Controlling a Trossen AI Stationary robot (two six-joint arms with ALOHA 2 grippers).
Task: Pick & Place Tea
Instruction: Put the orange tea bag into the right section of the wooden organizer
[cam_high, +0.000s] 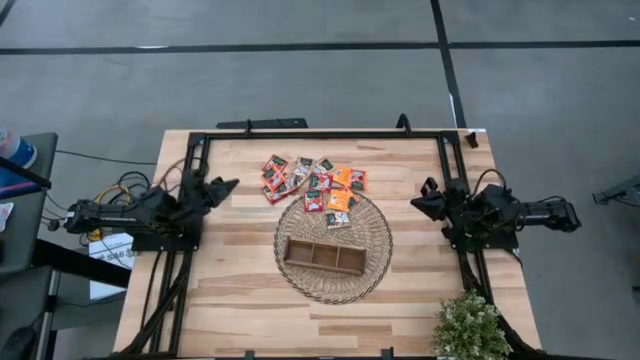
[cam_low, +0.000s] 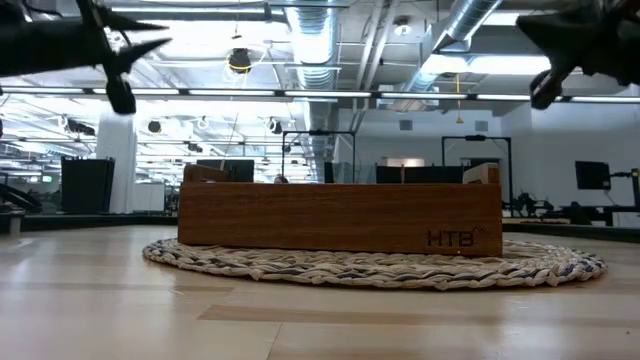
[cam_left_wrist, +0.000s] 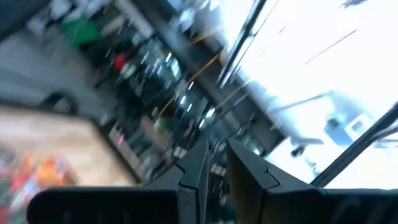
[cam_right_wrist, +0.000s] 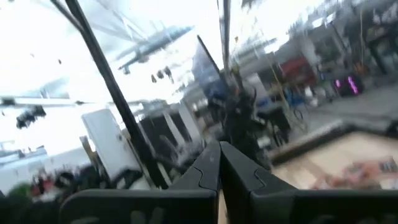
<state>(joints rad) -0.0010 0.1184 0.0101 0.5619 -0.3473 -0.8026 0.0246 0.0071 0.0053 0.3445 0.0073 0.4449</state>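
Here both grippers, left (cam_high: 228, 184) and right (cam_high: 420, 204), hover raised, pointing inward.

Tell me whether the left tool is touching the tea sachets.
Apart. The high view shows the left tool raised at the table's left side, with bare wood between it and the tea sachets heaped by the wicker mat.

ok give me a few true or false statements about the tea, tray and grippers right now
1. The tea sachets lie in a pile partly on the wicker mat. True.
2. The wooden tray holds several sachets. False: its compartments look empty.
3. The right gripper holds a sachet. False: it is shut on nothing, off to the right side.
4. The left gripper is clear of the pile. True.
5. A plant stands at the table's corner. True.
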